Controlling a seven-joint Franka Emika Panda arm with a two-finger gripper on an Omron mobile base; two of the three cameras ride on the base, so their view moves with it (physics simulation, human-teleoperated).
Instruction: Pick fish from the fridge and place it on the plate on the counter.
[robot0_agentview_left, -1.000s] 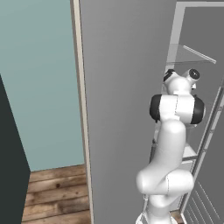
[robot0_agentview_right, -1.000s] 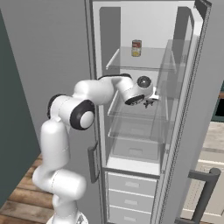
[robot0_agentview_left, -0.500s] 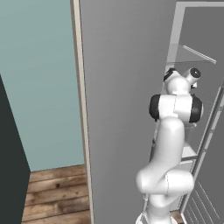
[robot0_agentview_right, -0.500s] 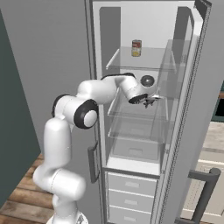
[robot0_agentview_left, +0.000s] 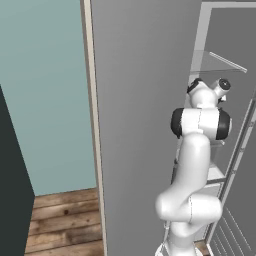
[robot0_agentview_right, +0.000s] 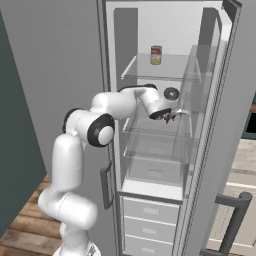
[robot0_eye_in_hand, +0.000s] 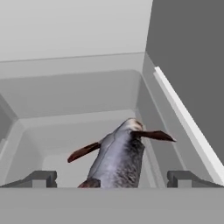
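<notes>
The fridge stood with its door swung wide, pale interior and clear glass shelves exposed; the arm reached in over a middle shelf, and the gripper hung just above that shelf, near its right side; in the hand view the two dark fingertips stood spread wide apart, one at each lower corner, pinching nothing; the fish lay on the shelf directly between them, its grey speckled body running lengthwise away from the hand toward the back wall of the fridge, reddish-brown fins sticking out to either side; neither tip touched the fish, a clear gap showing on both sides; the near end of the fish was cut off at the bottom of that view, so I could not tell how far under the hand it ran; a small can stood on the shelf above, toward its back edge; white drawers sat at the bottom of the fridge
</notes>
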